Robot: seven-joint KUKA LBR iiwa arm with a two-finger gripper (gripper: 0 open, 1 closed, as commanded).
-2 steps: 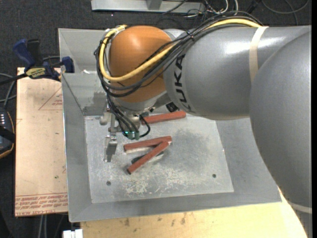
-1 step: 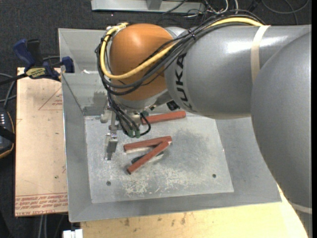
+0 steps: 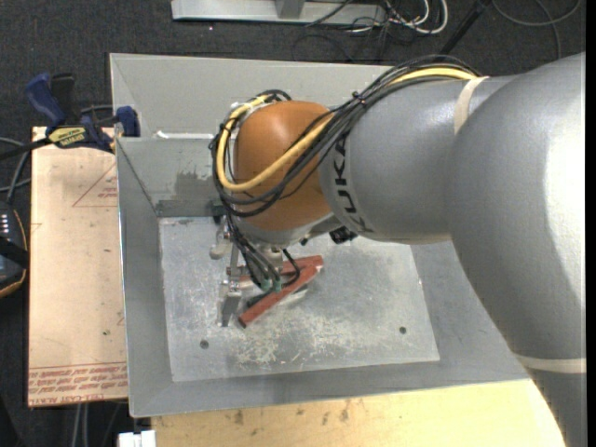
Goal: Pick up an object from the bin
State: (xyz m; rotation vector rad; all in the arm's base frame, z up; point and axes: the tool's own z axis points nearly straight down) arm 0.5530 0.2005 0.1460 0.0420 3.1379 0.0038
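Gripper (image 3: 232,298) is low over the bin floor, left of centre. The wrist hardware masks the jaws, so whether they are clenched or released cannot be told.

Task item: one flat, elongated red object (image 3: 291,290), lying tilted just to the right of the gripper, its lower end at the gripper's tip. Contact cannot be confirmed.

Markings: "KUKA" lettering (image 3: 339,182) runs down the grey arm (image 3: 438,156), partly cut off by the cables.

Surroundings: an orange cover (image 3: 279,161) sits directly above the gripper, looped by yellow and black cables (image 3: 226,156) — together they hide the middle of the bin (image 3: 140,250). The visible floor is scuffed, with pale specks.
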